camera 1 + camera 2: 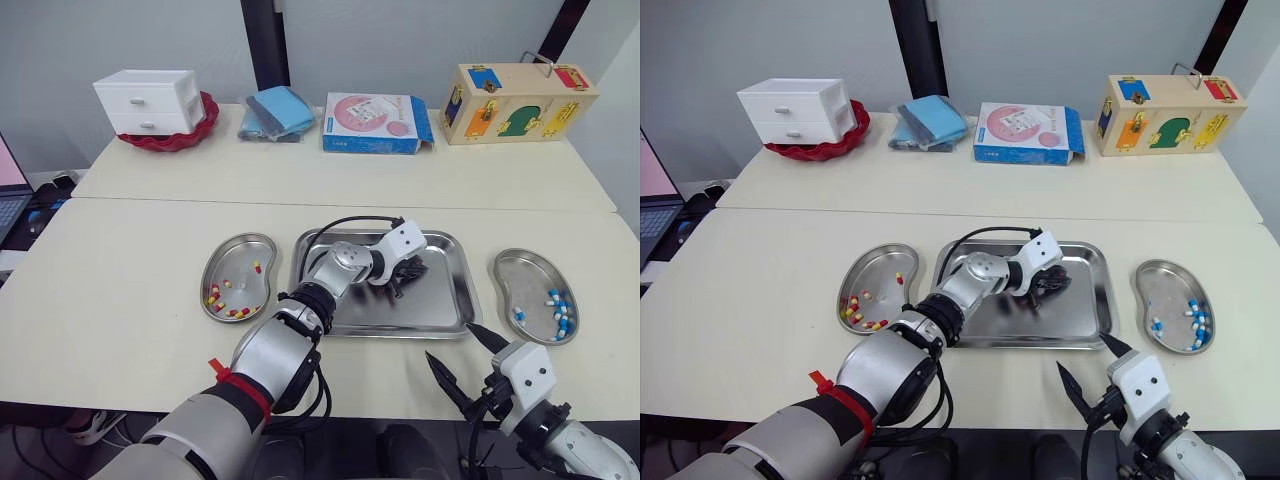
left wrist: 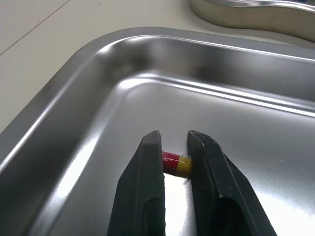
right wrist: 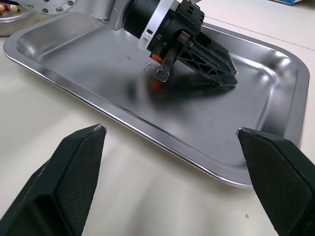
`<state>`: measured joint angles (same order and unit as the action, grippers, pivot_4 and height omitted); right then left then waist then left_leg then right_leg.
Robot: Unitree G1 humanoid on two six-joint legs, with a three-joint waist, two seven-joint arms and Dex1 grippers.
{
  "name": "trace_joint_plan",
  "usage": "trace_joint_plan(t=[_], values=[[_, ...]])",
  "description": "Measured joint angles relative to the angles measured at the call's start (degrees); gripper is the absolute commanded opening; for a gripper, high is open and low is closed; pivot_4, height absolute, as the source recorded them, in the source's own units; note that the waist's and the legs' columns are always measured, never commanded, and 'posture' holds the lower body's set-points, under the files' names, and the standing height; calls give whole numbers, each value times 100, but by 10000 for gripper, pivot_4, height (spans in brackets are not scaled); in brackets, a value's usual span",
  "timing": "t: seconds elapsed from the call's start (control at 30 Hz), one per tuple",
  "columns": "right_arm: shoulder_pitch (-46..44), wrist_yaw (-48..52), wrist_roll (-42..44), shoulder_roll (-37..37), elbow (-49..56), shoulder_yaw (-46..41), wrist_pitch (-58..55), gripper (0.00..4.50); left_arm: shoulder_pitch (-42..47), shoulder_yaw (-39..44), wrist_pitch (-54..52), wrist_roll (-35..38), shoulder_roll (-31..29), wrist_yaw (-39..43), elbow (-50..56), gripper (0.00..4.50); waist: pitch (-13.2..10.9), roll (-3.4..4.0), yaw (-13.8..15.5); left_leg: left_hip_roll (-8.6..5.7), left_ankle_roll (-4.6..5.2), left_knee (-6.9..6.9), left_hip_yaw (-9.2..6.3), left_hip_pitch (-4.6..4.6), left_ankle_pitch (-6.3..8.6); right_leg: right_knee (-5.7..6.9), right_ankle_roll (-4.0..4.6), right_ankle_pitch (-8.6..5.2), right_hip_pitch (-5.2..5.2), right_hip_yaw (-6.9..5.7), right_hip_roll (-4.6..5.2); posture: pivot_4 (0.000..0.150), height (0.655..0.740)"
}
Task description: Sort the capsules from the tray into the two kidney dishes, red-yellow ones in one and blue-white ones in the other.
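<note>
The steel tray (image 1: 452, 322) lies mid-table. My left gripper (image 2: 173, 133) reaches down onto the tray floor, and its two black fingers are shut on a red-yellow capsule (image 2: 175, 164) that lies on the metal. From the head the same gripper (image 1: 408, 273) is over the tray's middle. The left kidney dish (image 1: 240, 247) holds several red-yellow capsules (image 1: 231, 310). The right kidney dish (image 1: 522, 265) holds several blue-white capsules (image 1: 556, 310). My right gripper (image 1: 452, 345) stands open near the table's front edge, just in front of the tray's right corner, holding nothing.
Along the far table stand a white drawer box (image 1: 150, 100) in a red bowl, folded blue cloths (image 1: 277, 112), a pink-and-blue box (image 1: 375, 122) and a wooden lock box (image 1: 520, 102). A laptop (image 1: 10, 190) sits off the left edge.
</note>
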<state>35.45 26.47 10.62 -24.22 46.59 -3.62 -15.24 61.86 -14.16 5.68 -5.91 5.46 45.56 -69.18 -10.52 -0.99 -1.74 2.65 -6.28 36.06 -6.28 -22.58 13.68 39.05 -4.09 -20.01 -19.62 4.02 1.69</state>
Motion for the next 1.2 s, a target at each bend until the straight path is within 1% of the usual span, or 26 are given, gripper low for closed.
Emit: trace_joint_plan(t=[0.03,0.1,0.13,0.2,0.27,0.37,0.43,0.53,0.6,0.63,0.77,0.9,1.0,1.13,1.2], values=[[4,22,-23,-22,-1,-2,18,45000,-81,1,-21,11,-53,109,136,4320,0,0,-4,0,0,0,0,0,0,1,0,0,0,0,0,1500,7400],[18,77,-30,-39,-7,-23,90,45000,-371,28,-100,123,-277,416,786,4317,1,3,-24,3,-1,-2,0,0,-1,4,0,0,-3,1,-1,1500,7400],[13,95,-30,-44,-12,-32,115,45000,-516,49,-218,154,-411,543,1176,4316,1,3,-25,3,-1,-2,0,1,-1,5,1,0,-3,1,-1,1500,7400],[-9,140,-30,-69,-28,-63,170,45000,-917,108,-669,320,-759,781,2280,4314,5,10,-22,4,-9,-2,0,0,-6,4,1,0,-1,1,-1,1500,7400],[-68,235,-26,-138,-55,-84,237,45000,-1448,188,-1375,557,-1156,947,3643,4310,9,16,-28,6,-17,-1,2,2,-10,3,1,0,2,3,0,1500,7400],[-244,402,-19,-260,-160,-82,315,45000,-2045,378,-2523,928,-1745,1031,5313,4309,9,16,-8,7,-19,1,0,3,-11,5,1,0,4,0,0,1500,7400],[-383,576,17,-396,-221,-62,368,45000,-2307,597,-3202,1201,-2125,1030,6183,4309,9,16,-2,7,-7,5,-2,3,-4,8,1,1,6,-1,1,1500,7400],[-660,880,106,-627,-327,-20,479,45000,-2719,1005,-4004,1593,-2722,1007,7160,4307,9,16,-6,8,-5,3,-3,12,-3,6,1,1,15,-2,1,1500,7400],[-869,1138,192,-778,-455,92,544,45000,-2994,1280,-4432,1793,-3060,954,7629,4307,8,16,-7,9,-4,2,-4,15,-3,5,1,0,17,-4,0,1500,7400],[-1112,1379,226,-925,-591,246,604,45000,-3306,1525,-4678,1926,-3327,879,7992,4307,8,16,-17,9,-4,2,-4,17,-2,3,1,0,19,-3,0,1500,7400],[-1887,2018,417,-1079,-1013,734,717,45000,-4293,2277,-5211,2214,-3929,703,8669,4306,5,13,-78,11,-3,-2,-2,28,-2,4,2,0,22,1,0,1500,7400],[-2709,2453,474,-995,-1465,1289,745,45000,-5022,2936,-5433,2427,-4197,438,9076,4306,-1,1,11,9,-3,2,-7,26,-2,5,2,1,27,-7,3,1500,7400],[-3017,2587,477,-896,-1694,1513,754,45000,-5294,3184,-5435,2508,-4294,245,9122,4305,-2,-1,63,9,-3,4,-12,23,-2,3,2,1,28,-13,4,1500,7400],[-3151,2634,476,-883,-1912,1570,774,45000,-5403,3208,-5363,2612,-4294,94,9116,4305,-2,-1,43,10,-3,2,-11,24,-2,4,3,1,26,-13,3,1500,7400],[-3195,2640,478,-882,-1957,1570,798,45000,-5399,3262,-5293,2687,-4290,-6,9050,11750,-2,-1,17,10,-3,1,-11,25,-2,4,3,1,26,-12,2,1500,7400]])
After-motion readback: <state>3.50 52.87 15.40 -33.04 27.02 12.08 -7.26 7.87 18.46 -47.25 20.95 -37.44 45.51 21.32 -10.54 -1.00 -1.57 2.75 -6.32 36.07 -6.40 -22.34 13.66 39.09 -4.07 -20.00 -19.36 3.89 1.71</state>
